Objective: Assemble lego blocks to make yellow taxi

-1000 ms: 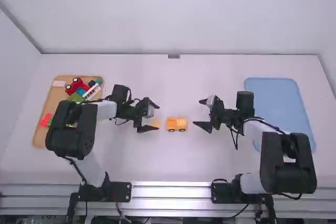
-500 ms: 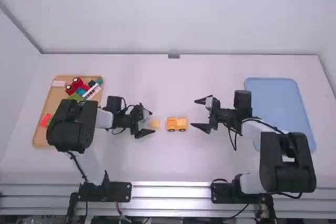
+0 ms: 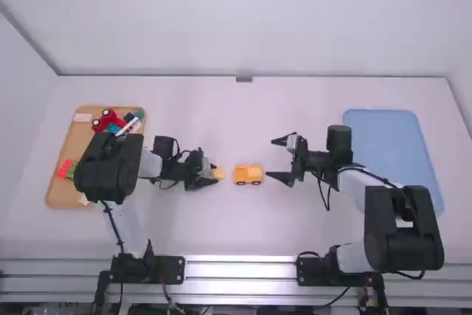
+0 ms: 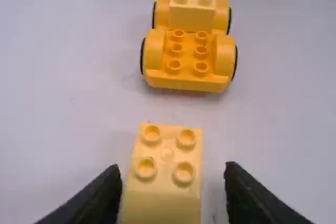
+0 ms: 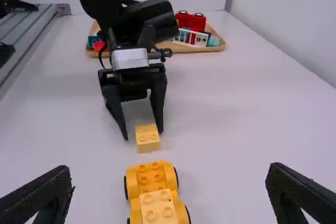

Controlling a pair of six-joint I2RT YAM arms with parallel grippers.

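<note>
Left end effector (image 3: pixel 214 174) is right down at the counter (image 3: pixel 243 230), fingers spread, straddling a yellow block (image 4: pixel 167 156)! One finger sits just beside the block, and whether it touches can't be told; a clear gap shows on the other side. Four studs point straight up, so the block is upright, just left of the yellow car (image 3: pixel 248 175) and apart from it. And look at that car, standing on its wheels in the middle, a paler block (image 4: pixel 192 14) seated on one end, bare studs on the other. Over to the right of the car, the right end effector (image 3: pixel 271 158) has its fingers spread wide too. Far left, the wooden tray (image 3: pixel 63 191) holds a red toy car (image 3: pixel 108 119) among mixed blocks; over on the right lies the blue tray (image 3: pixel 387 145).
</note>
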